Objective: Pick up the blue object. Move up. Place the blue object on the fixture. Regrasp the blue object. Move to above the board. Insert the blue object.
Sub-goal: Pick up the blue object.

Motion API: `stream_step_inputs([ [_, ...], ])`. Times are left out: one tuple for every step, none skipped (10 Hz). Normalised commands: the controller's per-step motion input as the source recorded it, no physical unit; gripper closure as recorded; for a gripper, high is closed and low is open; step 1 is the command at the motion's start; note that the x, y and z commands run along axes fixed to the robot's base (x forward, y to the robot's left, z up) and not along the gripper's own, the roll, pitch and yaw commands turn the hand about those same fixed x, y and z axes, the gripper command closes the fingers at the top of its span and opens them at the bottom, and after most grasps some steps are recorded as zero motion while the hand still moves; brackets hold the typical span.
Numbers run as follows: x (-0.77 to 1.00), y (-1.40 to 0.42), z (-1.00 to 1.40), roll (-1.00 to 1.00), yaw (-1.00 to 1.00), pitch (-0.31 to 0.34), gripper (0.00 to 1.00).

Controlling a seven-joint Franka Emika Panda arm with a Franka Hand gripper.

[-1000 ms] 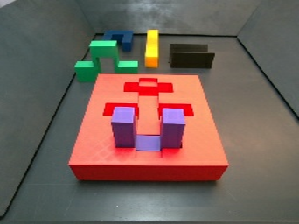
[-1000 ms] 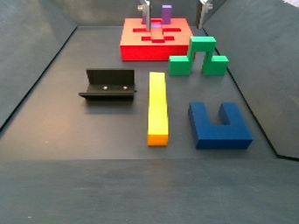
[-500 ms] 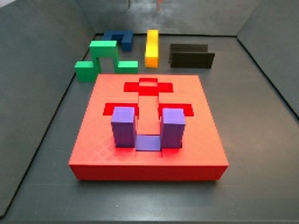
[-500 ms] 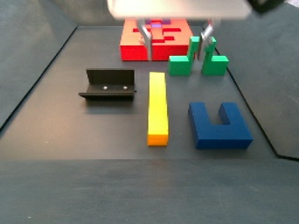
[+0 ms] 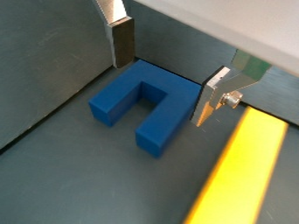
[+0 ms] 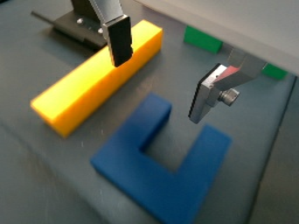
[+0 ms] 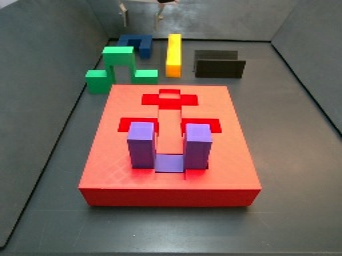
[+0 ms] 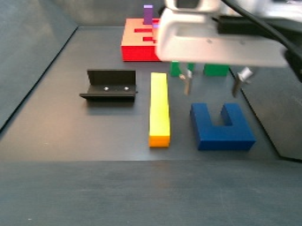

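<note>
End effector point(image 8: 214, 81) open above blue object point(image 8: 222, 125), arm hiding green block

We note the gripper point(image 8: 213, 83) has a boxy white housing with dark cables running off behind it in a side view. Its two fingers point(image 5: 122, 39) are flat silver plates faced with dark pads; one plate carries a round screw fitting.
</note>
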Motion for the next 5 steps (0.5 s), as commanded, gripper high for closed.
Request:
stream_step_inputs([
  [-0.05,0.2,-0.03,-0.25,0.31,-0.183,0.0],
  [0.27,-0.09,0.0,0.0,0.19,-0.03,0.0],
  [0.17,-0.18,-0.08,0.13,0.03,0.0,0.0],
  [0.0,-0.23,-0.33,0.19,0.0,0.0,0.0],
  [0.0,-0.23,-0.43,0.2,0.0,0.0,0.0],
])
